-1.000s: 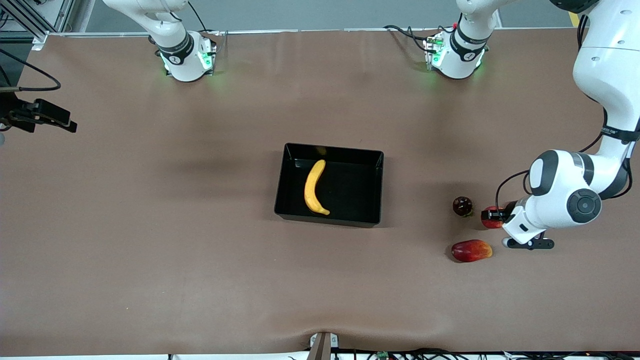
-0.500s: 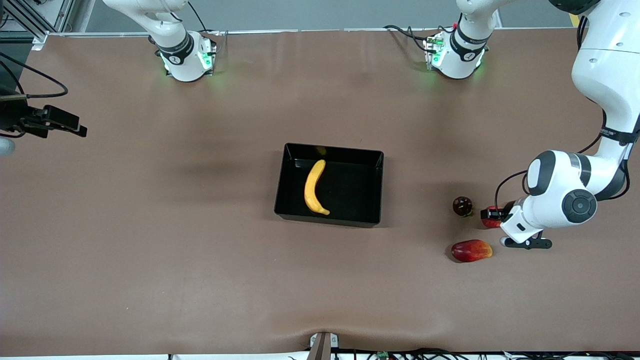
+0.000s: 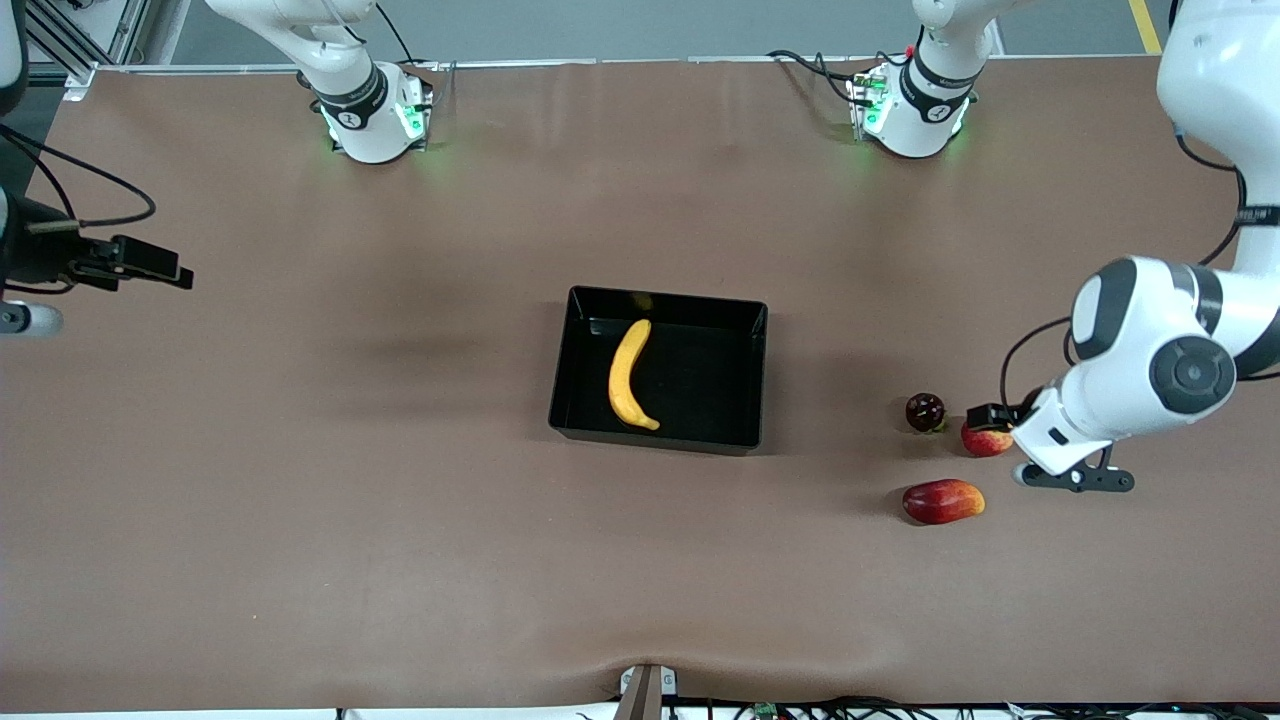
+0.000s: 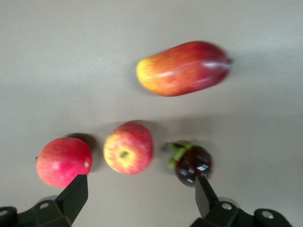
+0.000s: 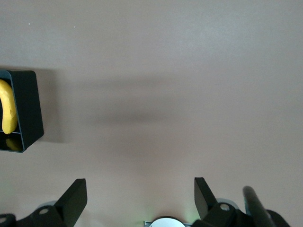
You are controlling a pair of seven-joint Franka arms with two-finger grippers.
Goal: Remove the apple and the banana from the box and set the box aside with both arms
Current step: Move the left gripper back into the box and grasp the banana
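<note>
Black tray [image 3: 745, 330] sits mid-bench with the banana [image 3: 628, 376] in it. Left gripper [image 4: 137, 198] hangs wide open and empty over the apple [image 4: 128, 148], among a red fruit [image 4: 64, 161], mango [image 4: 183, 68] and mangosteen [image 4: 191, 163]. Right gripper [image 5: 140, 198] waits open, empty, above bare bench [image 5: 165, 71].

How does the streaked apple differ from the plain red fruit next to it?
The apple is red with yellow streaks; the plain red fruit is evenly red. The apple shows a stem dimple; the plain red fruit shows none. Both are round and rest on the table.
</note>
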